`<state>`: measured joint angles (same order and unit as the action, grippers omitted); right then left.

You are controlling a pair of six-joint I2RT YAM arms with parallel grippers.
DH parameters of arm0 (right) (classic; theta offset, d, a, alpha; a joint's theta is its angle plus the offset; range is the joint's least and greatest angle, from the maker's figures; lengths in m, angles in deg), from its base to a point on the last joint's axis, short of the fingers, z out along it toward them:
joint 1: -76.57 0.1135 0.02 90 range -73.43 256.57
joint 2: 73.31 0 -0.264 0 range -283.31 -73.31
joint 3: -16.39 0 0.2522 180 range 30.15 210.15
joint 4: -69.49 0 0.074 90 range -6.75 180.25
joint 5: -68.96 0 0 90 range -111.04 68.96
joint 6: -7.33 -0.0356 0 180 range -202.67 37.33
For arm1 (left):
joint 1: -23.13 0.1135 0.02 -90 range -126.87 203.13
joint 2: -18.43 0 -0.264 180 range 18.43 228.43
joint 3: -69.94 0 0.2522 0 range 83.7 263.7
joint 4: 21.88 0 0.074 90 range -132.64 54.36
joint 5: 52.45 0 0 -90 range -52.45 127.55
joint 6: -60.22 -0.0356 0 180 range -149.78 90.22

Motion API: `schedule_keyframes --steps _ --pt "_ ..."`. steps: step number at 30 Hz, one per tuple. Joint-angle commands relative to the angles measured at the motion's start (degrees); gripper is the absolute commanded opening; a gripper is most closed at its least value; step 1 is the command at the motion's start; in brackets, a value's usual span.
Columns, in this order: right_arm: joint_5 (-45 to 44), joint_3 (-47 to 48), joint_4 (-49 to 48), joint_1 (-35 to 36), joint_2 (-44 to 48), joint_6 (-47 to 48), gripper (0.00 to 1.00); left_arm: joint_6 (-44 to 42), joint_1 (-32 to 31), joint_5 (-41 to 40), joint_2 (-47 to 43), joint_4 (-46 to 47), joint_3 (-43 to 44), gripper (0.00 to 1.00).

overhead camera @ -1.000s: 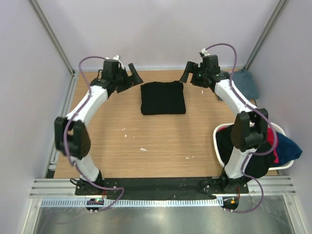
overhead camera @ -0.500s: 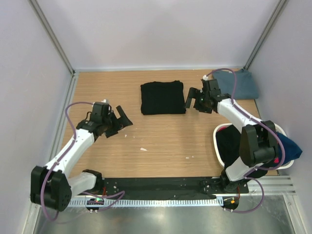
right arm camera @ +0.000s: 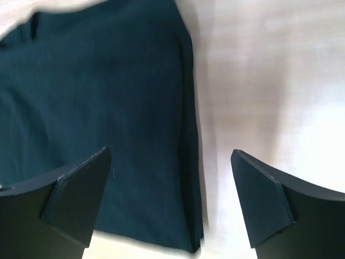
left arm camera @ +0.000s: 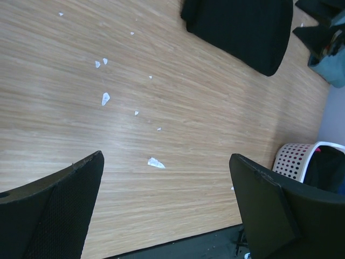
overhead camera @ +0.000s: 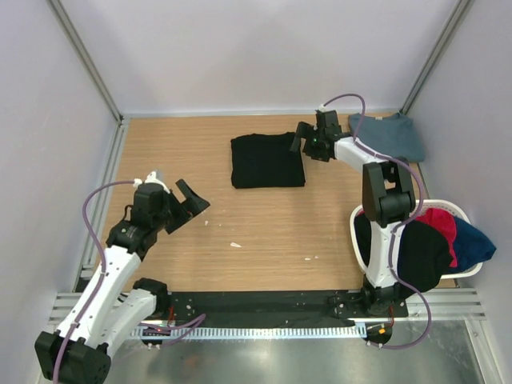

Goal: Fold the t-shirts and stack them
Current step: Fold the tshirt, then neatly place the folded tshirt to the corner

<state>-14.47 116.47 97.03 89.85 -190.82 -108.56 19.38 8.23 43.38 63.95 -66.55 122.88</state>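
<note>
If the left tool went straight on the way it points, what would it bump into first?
Probably the bare wooden table, near a small white scrap; nothing else seems in the way.

You're looking into a robotics lab test cell, not a home. The wood-grain bench [overhead camera: 264, 228] is boxed in by plain pale wall panels [overhead camera: 256, 56] set on bare aluminium frame posts [overhead camera: 84, 60]. The cabled left arm [overhead camera: 108, 268] and right arm [overhead camera: 382, 260] are bolted to a black base plate [overhead camera: 256, 302] at the near edge, just behind a slotted metal rail [overhead camera: 264, 330].
</note>
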Motion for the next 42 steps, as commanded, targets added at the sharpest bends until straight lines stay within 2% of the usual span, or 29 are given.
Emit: schedule_keyframes --steps 1,3,7,11,18,23,26,27,29,30,34,42 --pt "0.0 8.9 -0.3 0.2 -3.7 0.8 1.00 -1.1 0.0 -1.2 -1.0 -3.7 -0.7 1.00" --pt "0.6 11.4 1.1 0.3 -5.1 1.3 1.00 -1.1 0.0 -0.5 -1.0 -4.0 -1.6 1.00" --pt "0.2 10.4 0.6 0.3 -6.8 1.8 0.99 -1.4 0.0 0.3 1.1 -4.0 -1.7 1.00" --pt "1.1 10.4 2.3 1.0 -8.6 1.8 0.93 -1.6 0.0 0.2 2.6 -3.8 -0.9 1.00" --pt "-2.4 5.2 1.7 1.8 -9.0 1.3 0.80 -1.5 0.0 0.1 3.9 -3.4 -0.6 1.00" --pt "0.5 4.8 0.3 1.8 -10.2 -0.3 0.58 -1.6 0.0 0.0 4.8 -2.9 -0.4 1.00" --pt "1.1 4.7 -0.2 1.8 -10.8 -1.0 0.38 -1.6 0.0 0.1 5.5 -2.9 -0.1 1.00" --pt "0.9 4.7 -0.2 1.8 -10.9 -0.9 0.27 -1.6 0.0 0.2 5.6 -2.8 0.0 1.00" --pt "-0.5 5.9 1.0 1.7 -11.1 0.0 0.14 -1.8 0.0 0.2 5.8 -2.7 0.1 1.00" --pt "-0.9 6.4 1.6 1.3 -11.0 0.8 0.03 -1.9 0.0 0.1 5.9 -2.6 0.2 1.00" --pt "-4.8 11.9 7.4 -0.3 -10.4 4.9 0.01 -2.7 0.0 -0.1 6.5 -2.6 1.0 1.00" --pt "-9.8 35.0 22.9 -4.4 -13.2 20.1 0.01 -4.7 0.0 -0.6 9.8 -2.3 3.7 1.00"
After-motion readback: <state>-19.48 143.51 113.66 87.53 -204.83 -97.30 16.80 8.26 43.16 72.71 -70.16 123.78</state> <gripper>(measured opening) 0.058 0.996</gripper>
